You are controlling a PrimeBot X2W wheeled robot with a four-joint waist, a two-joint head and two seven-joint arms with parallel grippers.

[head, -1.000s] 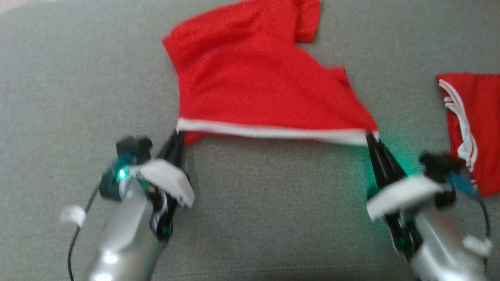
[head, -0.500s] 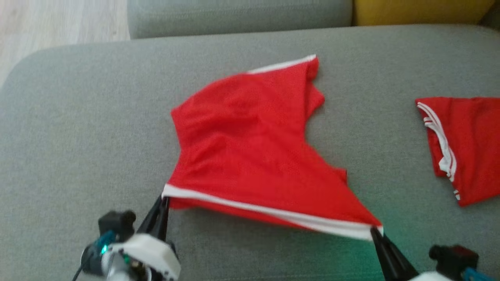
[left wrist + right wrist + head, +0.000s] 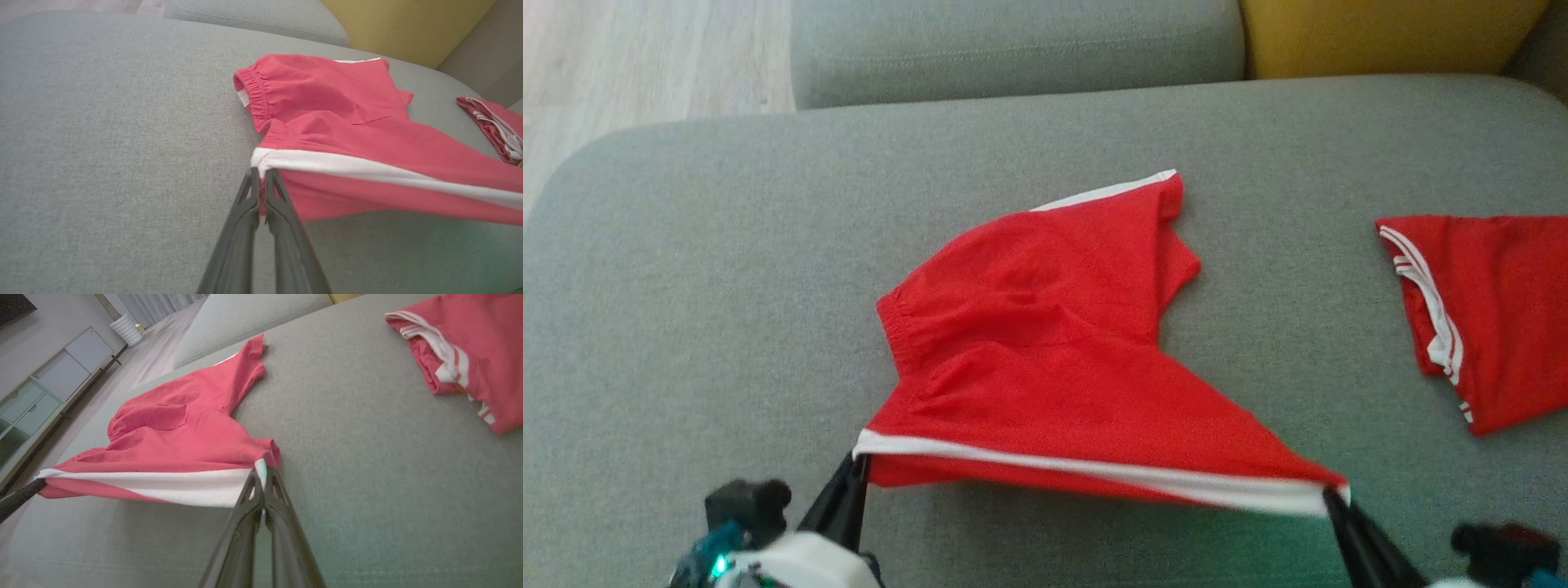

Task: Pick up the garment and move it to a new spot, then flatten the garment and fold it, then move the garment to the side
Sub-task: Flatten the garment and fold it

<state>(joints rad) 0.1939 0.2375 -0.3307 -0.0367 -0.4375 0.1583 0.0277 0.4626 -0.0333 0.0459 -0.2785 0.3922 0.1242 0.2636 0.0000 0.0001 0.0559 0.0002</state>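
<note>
Shows red shorts (image 3: 1045,343) mid-cushion on a grey sofa (image 3: 686,286), with the white-banded edge lifted and stretched taut. Left gripper (image 3: 859,461) clamped tight on one corner of that edge, right gripper (image 3: 1331,492) clamped on the other, with the far half slack and rumpled on the cushion. Likely trouble from here: slipping off a thin corner pinch if pulled wider, dragging creases along instead of smoothing them, or brushing the second garment (image 3: 1503,310) nearby at right.
</note>
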